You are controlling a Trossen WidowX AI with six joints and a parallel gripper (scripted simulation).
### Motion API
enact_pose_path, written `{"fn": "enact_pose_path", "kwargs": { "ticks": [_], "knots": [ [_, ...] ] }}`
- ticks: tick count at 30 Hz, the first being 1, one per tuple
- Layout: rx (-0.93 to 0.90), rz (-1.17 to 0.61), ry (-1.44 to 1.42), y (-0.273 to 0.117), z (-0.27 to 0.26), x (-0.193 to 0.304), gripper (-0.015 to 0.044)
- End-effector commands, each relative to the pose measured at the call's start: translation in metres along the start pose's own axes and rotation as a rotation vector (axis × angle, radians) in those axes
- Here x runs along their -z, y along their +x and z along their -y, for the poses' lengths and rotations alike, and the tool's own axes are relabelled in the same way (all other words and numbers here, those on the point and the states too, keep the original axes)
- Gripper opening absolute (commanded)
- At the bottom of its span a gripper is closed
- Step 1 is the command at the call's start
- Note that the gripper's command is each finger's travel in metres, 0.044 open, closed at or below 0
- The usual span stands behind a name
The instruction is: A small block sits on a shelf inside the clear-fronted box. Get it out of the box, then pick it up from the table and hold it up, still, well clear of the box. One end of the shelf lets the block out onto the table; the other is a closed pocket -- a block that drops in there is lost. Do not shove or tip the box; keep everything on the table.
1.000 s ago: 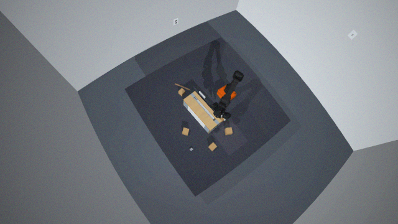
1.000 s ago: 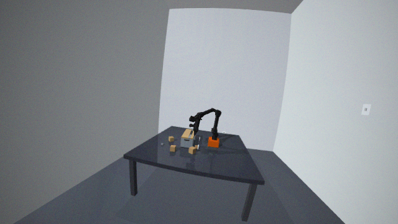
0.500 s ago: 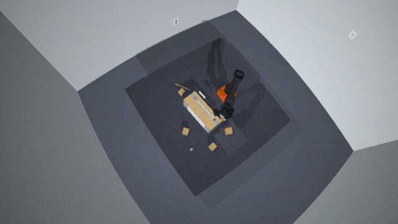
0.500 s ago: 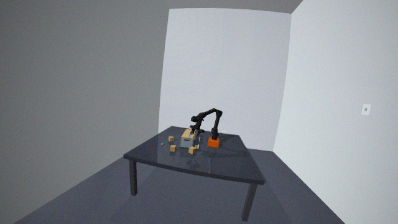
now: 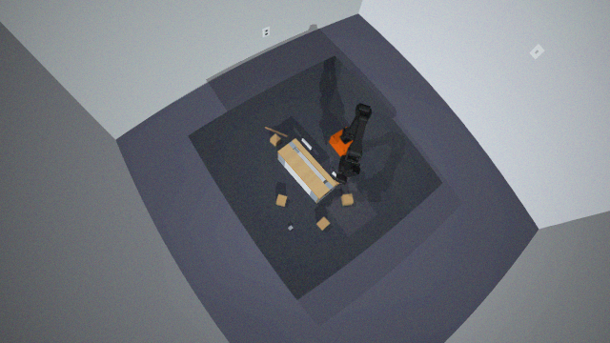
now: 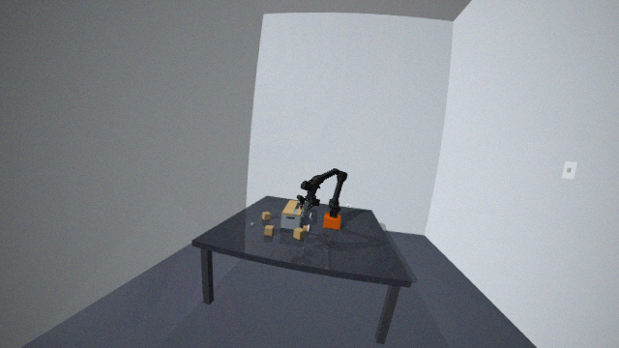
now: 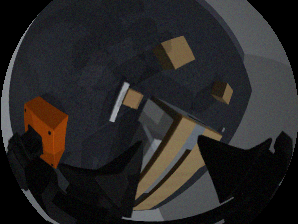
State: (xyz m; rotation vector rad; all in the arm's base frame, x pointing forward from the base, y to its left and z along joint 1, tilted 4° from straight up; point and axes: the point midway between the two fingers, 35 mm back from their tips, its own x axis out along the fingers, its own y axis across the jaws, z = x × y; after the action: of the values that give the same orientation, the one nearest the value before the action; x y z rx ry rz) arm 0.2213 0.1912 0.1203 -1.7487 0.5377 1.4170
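A small tan block (image 6: 306,228) (image 7: 132,98), which looks to be the one wanted, lies on the dark table (image 5: 238,148) (image 6: 232,242) (image 7: 65,55), outside the box. A flat white strip (image 5: 334,174) (image 6: 309,227) (image 7: 119,102) lies right alongside it; from above, the block cannot be made out near the pincer (image 5: 341,179) (image 6: 303,204) (image 7: 170,139). The pincer is open, its black fingers well parted with nothing between them, and hangs above the table near one end of the box. That long grey box with tan top boards and a slot between them (image 5: 301,168) (image 6: 291,221) (image 7: 172,150) stands upright just beside the block.

Past the same end sits a larger tan cube (image 5: 347,199) (image 6: 299,234) (image 7: 177,52), with a second tan cube (image 5: 323,223) (image 6: 269,230) (image 7: 222,93) farther off. A third tan cube (image 5: 281,200) (image 6: 266,216) and a tiny pale grey cube (image 5: 291,228) (image 6: 251,224) lie out from the box's long side. By the box's far end are a fourth tan cube (image 5: 274,139) and a thin brown stick (image 5: 275,131). Another white strip (image 5: 306,144) lies along the robot's side of the box. The black arm (image 5: 358,133) (image 6: 339,186) rises, bent, from its orange base (image 5: 336,144) (image 6: 332,222) (image 7: 56,125).
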Motion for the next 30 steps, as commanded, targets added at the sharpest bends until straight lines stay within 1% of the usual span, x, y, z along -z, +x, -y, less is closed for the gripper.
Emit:
{"fn": "enact_pose_path", "kwargs": {
  "ticks": [1, 4, 20, 22, 26, 27, 30],
  "knots": [
    [0.014, -0.113, -0.947, -0.004, -0.011, -0.011, 0.0285],
    [0.012, -0.123, -1.038, -0.005, -0.011, -0.012, 0.0285],
    [0.012, -0.123, -1.038, -0.002, -0.011, -0.012, 0.0285],
    [0.012, -0.123, -1.038, 0.019, -0.013, -0.015, 0.0285],
    [0.012, -0.123, -1.038, 0.077, -0.031, -0.019, 0.0285],
    [0.012, -0.123, -1.038, 0.084, -0.034, -0.019, 0.0285],
    [0.012, -0.123, -1.038, 0.086, -0.035, -0.019, 0.0285]
  ]
}}
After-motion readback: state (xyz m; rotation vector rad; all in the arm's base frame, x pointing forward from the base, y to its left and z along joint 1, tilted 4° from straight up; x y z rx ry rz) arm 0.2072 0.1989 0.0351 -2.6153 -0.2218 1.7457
